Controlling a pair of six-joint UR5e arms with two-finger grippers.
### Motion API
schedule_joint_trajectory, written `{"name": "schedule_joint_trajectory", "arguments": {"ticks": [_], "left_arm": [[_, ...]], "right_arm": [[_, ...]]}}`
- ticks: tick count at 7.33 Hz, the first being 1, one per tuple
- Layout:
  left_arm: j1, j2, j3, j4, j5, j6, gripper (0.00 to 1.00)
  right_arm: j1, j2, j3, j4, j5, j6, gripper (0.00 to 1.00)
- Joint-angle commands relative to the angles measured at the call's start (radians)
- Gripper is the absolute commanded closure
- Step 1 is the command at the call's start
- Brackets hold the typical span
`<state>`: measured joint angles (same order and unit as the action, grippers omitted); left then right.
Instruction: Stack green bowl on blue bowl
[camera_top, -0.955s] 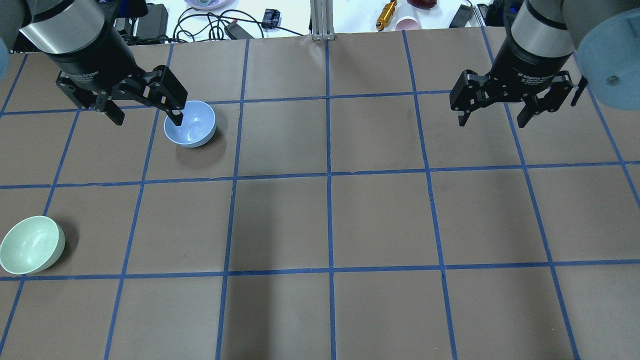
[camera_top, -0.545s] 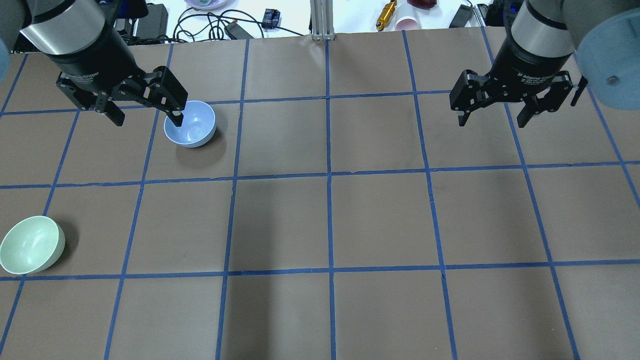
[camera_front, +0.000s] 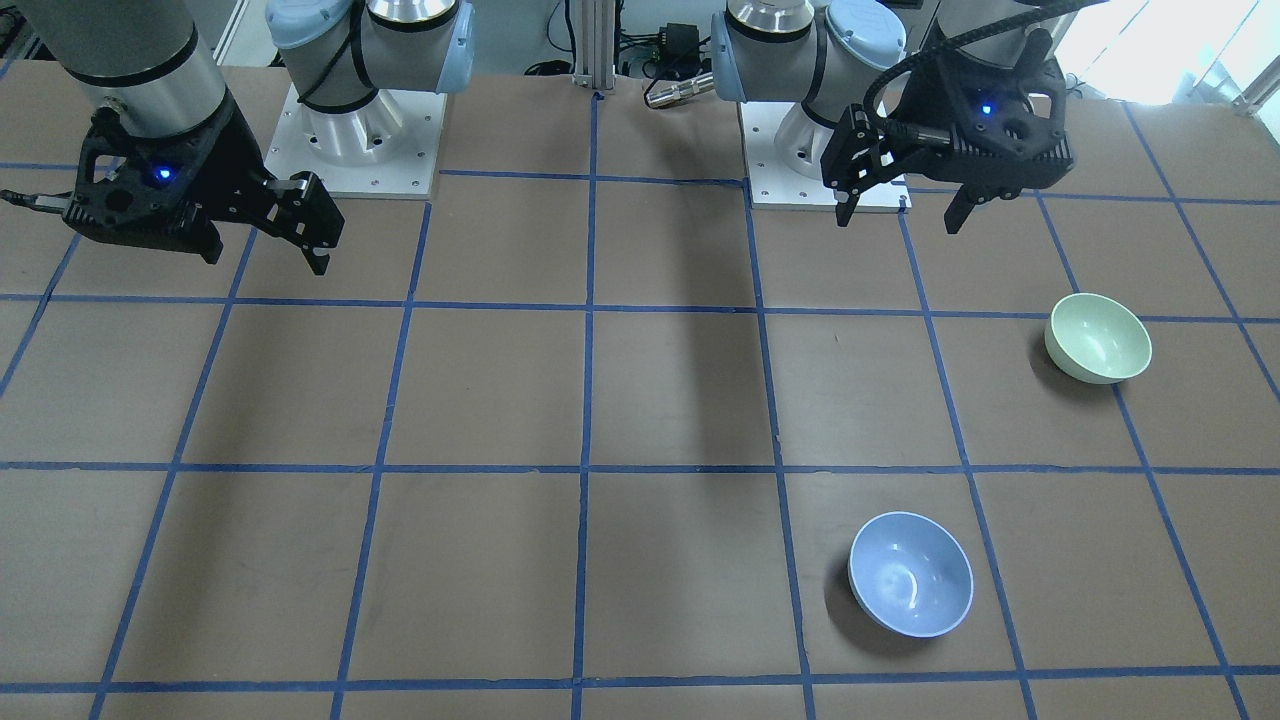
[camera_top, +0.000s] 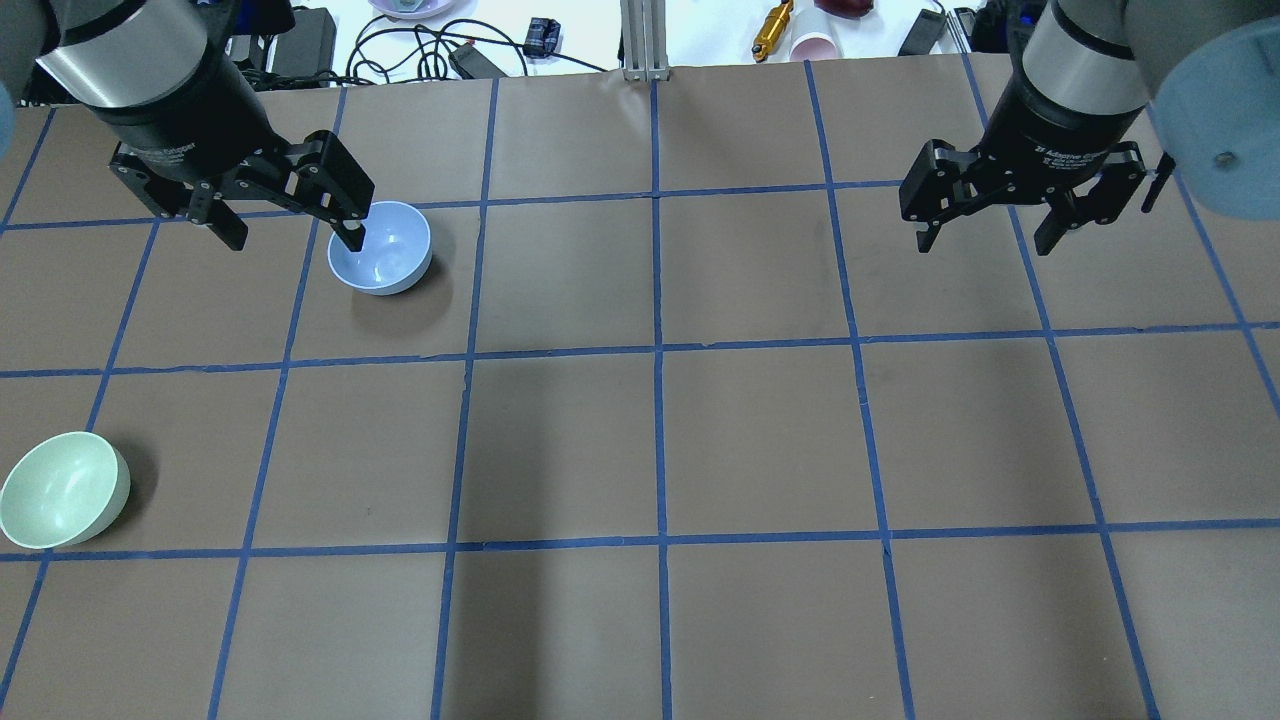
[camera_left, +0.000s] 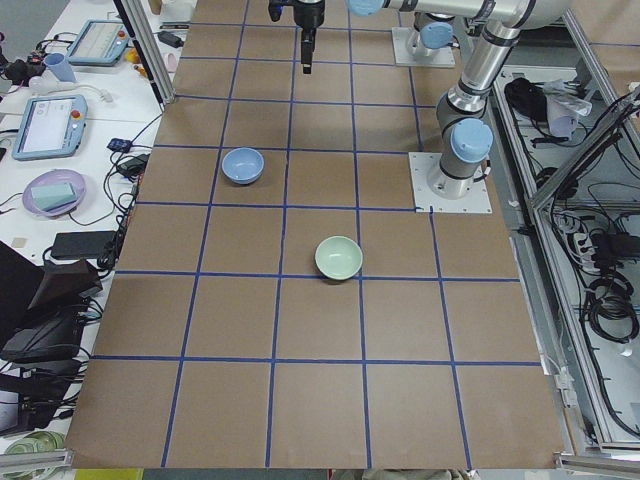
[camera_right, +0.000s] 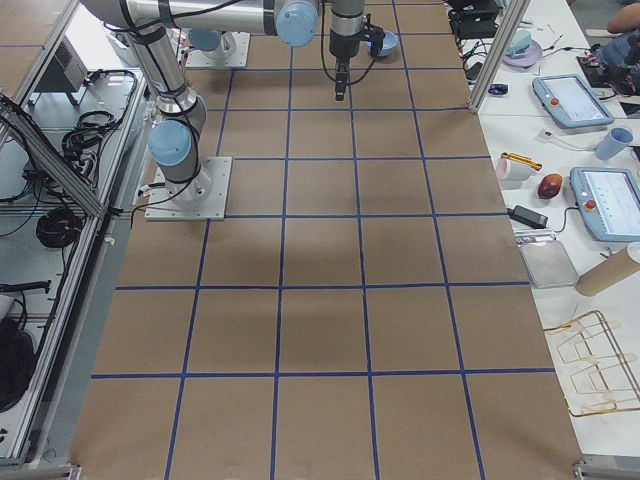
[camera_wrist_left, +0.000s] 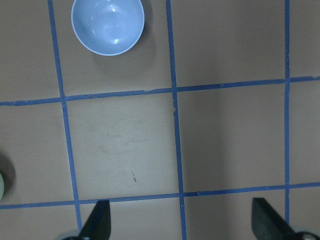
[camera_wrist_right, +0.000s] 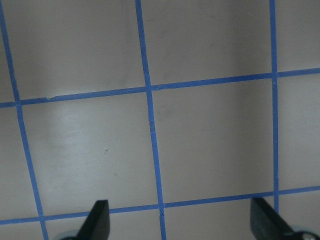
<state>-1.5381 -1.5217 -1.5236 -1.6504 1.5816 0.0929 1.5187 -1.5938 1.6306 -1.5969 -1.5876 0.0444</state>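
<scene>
Green bowl (camera_top: 62, 490) whole overhead, sliver wrist-view | left end effector (camera_top: 293, 240), right end effector (camera_top: 985, 245) spread, empty

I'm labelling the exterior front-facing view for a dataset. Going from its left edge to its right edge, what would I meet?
right gripper → blue bowl → green bowl. The left gripper spans the same stretch as the blue bowl, so it is left out.

The blue bowl (camera_top: 380, 248) lies near the table's (camera_top: 760, 440) far edge, left of the middle. The green bowl (camera_top: 65, 490) lies well apart from it, further left and nearer the robot's edge.
</scene>
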Motion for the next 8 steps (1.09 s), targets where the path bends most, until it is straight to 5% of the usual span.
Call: {"name": "schedule_joint_trajectory", "arguments": {"ticks": [1, 8], "left_arm": [[0.051, -0.011, -0.003, 0.0, -0.003, 0.04, 0.0], [0.643, -0.106, -0.081, 0.053, -0.006, 0.644, 0.0]], "right_arm": [[0.0, 0.0, 0.0, 0.0, 0.0, 0.0, 0.0], [0.0, 0.0, 0.0, 0.0, 0.0, 0.0, 0.0]]}}
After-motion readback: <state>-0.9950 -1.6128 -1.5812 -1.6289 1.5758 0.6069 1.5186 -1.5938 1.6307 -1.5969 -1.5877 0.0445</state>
